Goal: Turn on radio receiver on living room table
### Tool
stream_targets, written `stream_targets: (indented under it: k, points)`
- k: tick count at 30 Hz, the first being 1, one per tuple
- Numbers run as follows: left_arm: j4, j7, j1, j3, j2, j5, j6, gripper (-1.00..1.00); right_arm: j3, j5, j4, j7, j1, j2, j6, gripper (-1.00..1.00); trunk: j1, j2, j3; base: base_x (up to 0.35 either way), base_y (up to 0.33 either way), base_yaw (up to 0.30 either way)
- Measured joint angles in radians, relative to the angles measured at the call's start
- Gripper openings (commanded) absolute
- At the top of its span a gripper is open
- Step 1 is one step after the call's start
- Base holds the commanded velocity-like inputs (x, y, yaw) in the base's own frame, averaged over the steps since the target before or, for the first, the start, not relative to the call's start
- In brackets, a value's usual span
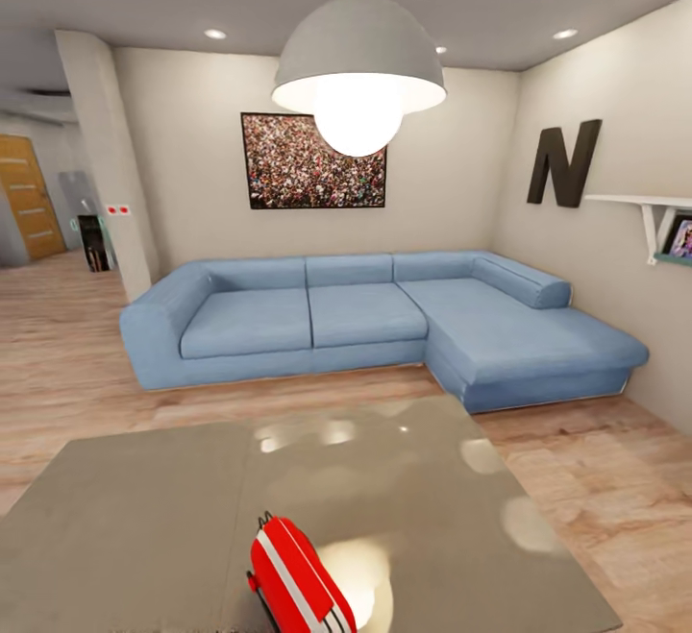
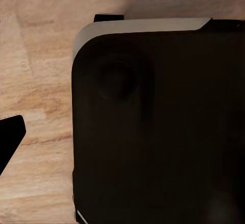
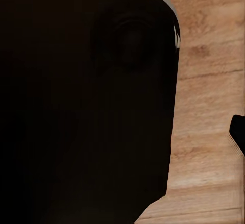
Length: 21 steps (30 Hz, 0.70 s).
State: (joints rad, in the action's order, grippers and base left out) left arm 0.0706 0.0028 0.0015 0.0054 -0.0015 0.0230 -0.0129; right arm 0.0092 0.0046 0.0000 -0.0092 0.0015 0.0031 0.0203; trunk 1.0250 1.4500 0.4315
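I'm looking out from the head camera and there it is: one radio receiver (image 1: 298,577), red with white stripes, standing on edge low in the frame, just left of centre, on the near part of the table (image 1: 144,508). Its long axis runs from upper left down toward lower right, cut off by the bottom edge, so I can't see the dial face from here. One table, one radio, nothing else on that glossy top but lamp glare.

Beyond it I count one blue sofa (image 1: 384,326), one crowd picture (image 1: 313,160) on the far wall, one pendant lamp (image 1: 358,66) hanging at upper centre, one black letter N (image 1: 563,162) at the right.

Both wrist cameras point down at wood floor (image 2: 35,81) alongside a dark, rounded body (image 2: 153,132), which I take to be my own base. A dark sliver sits at each picture's edge, possibly a fingertip, so whether either set of fingers is spread or pressed together, I cannot tell.

My read: the radio lies ahead and well above both hanging arms, slightly toward the left arm's side.
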Motion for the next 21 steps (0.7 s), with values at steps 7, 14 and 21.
stream_targets:
  k: [7, 14, 21]
  points:
    - [0.000, 0.000, 0.000, 0.000, 0.000, 0.000, 0.001, 1.00, 0.000, 0.000, 0.000, 0.000, 0.000, 0.000, 0.000, 1.00, 0.000, 0.000, 0.000, 0.000, 0.000, 0.278]
    - [0.000, 0.000, 0.000, 0.000, 0.000, 0.000, 0.001, 1.00, 0.000, 0.000, 0.000, 0.000, 0.000, 0.000, 0.000, 1.00, 0.000, 0.000, 0.000, 0.000, 0.000, 0.278]
    - [0.000, 0.000, 0.000, 0.000, 0.000, 0.000, 0.001, 1.00, 0.000, 0.000, 0.000, 0.000, 0.000, 0.000, 0.000, 1.00, 0.000, 0.000, 0.000, 0.000, 0.000, 0.278]
